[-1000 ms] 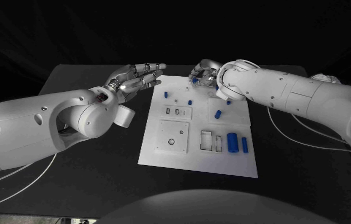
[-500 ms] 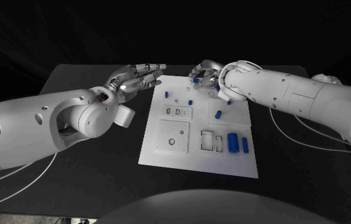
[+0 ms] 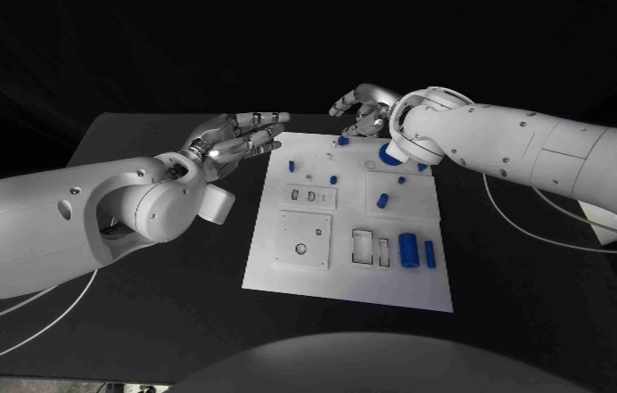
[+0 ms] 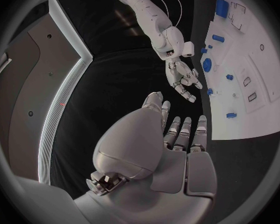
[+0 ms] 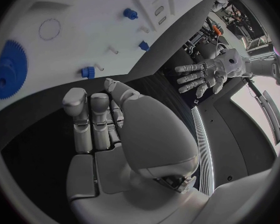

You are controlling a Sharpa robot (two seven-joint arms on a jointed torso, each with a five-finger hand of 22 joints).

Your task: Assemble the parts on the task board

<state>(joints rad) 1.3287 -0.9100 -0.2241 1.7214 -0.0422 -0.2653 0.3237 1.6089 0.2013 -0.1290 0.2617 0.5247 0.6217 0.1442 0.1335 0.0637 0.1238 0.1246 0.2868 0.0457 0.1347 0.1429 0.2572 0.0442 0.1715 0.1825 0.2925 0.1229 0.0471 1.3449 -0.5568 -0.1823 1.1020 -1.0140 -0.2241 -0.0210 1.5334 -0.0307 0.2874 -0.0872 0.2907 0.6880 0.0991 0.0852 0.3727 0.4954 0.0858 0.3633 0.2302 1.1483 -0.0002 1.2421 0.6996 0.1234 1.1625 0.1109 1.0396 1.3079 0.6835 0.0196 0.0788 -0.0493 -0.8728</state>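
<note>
The task board (image 3: 337, 264) lies flat in the middle of the head view, a white plate on the black table (image 3: 142, 233), with small blue parts scattered over it: a peg (image 3: 292, 165) near the upper left, another small piece (image 3: 343, 141) at the far edge, a short cylinder (image 3: 383, 200) toward the centre right, and a larger blue cylinder (image 3: 409, 249) with a slimmer one (image 3: 430, 252) just beside it at the lower right. In the right wrist view a blue gear (image 5: 9, 69) sits on the board too. Above the board's far edge, in the upper middle of the frame, the right hand (image 3: 364, 110) hangs with its fingers loosely curled and apart; I see nothing in it, so I take it as released. The left hand (image 3: 239, 138) hovers off the board's upper left corner, fingers stretched and spread, also holding nothing. As I judge it, no part is in hand yet and the assembly is barely begun. The risk from here is the right hand reaching down among those small pieces: they lie close together near the far edge, and a fingertip coming in crooked could knock one over or send it rolling off the plate onto the dark table. The two hands are also near each other, so both reaching at once could bring them into contact.
</note>
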